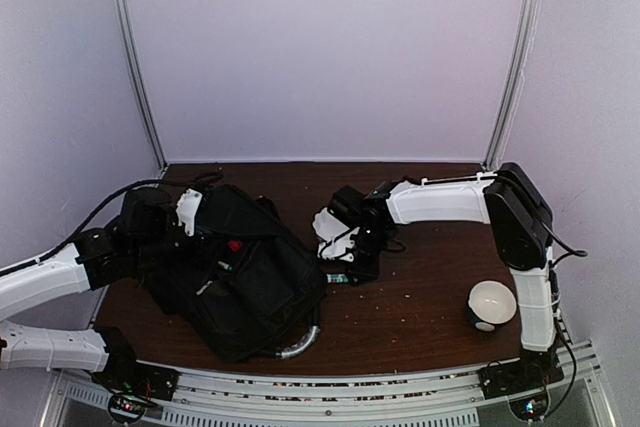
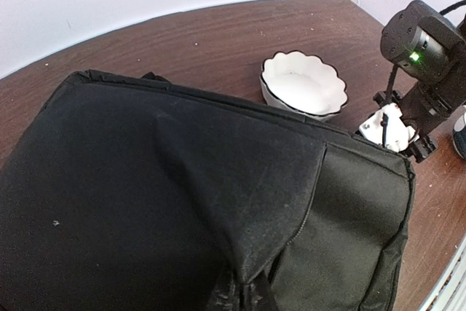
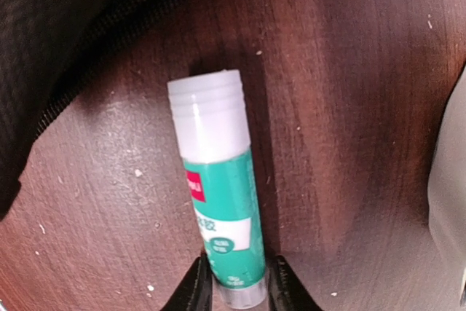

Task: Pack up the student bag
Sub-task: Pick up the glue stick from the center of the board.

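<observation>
Here, the student bag (image 1: 235,282), a big black backpack, lies slumped on the brown surface (image 1: 420,297) toward 8 o'clock in the overhead view, with the left end effector (image 1: 185,209) at its 10 o'clock closed on a fold of fabric, seemingly to hold the bag open for packing. Just beside the bag at its 3 o'clock, the right end effector (image 3: 239,293) grips the base of a green-and-white glue stick (image 3: 218,209) between both fingers, probably to carry it into the bag.

Left, student bag (image 1: 235,267); right, bowl (image 1: 491,303); right gripper and glue stick between.
</observation>
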Tool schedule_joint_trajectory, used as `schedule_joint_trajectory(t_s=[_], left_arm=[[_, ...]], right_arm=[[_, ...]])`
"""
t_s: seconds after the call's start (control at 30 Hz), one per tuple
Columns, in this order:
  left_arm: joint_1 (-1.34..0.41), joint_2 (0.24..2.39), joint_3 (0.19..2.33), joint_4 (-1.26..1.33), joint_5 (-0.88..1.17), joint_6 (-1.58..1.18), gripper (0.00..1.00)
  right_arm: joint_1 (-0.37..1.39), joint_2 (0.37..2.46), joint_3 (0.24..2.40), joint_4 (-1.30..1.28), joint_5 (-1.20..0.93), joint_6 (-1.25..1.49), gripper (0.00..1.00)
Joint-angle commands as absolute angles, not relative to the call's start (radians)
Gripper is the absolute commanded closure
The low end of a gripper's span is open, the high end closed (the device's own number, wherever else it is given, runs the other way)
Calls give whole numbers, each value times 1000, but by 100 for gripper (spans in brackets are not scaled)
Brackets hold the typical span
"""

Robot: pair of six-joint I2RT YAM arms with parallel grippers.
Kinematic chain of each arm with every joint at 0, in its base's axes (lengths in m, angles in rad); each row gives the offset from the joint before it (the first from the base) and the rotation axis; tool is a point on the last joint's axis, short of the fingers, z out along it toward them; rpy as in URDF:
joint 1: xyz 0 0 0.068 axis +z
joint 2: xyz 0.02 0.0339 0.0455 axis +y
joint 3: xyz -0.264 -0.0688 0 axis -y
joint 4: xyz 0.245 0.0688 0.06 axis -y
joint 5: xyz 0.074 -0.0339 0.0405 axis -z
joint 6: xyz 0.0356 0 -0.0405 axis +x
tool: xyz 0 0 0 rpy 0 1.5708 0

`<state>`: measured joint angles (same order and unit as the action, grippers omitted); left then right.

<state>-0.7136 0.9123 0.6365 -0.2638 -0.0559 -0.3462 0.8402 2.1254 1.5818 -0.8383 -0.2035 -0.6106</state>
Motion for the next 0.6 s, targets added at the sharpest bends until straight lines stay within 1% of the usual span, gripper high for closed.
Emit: schedule_joint_trajectory(t_s=[0.0, 0.13, 0.23, 0.4, 0.57], left_arm=[[-720, 890, 671, -94, -47, -347, 100], [-719, 894, 668, -83, -49, -346, 100], [-720, 912, 673, -64, -46, -340, 100], [-720, 944, 689, -48, -28, -333, 100], [-719, 964, 695, -37, -19, -328, 100]], right_arm=[[842, 2163, 1599, -886, -222, -582, 76], [815, 2115, 1547, -882, -217, -585, 83], [790, 2073, 1499, -890, -230, -570, 85], [758, 1984, 1425, -884, -227, -524, 87], [731, 1913, 1408, -896, -198, -460, 88]])
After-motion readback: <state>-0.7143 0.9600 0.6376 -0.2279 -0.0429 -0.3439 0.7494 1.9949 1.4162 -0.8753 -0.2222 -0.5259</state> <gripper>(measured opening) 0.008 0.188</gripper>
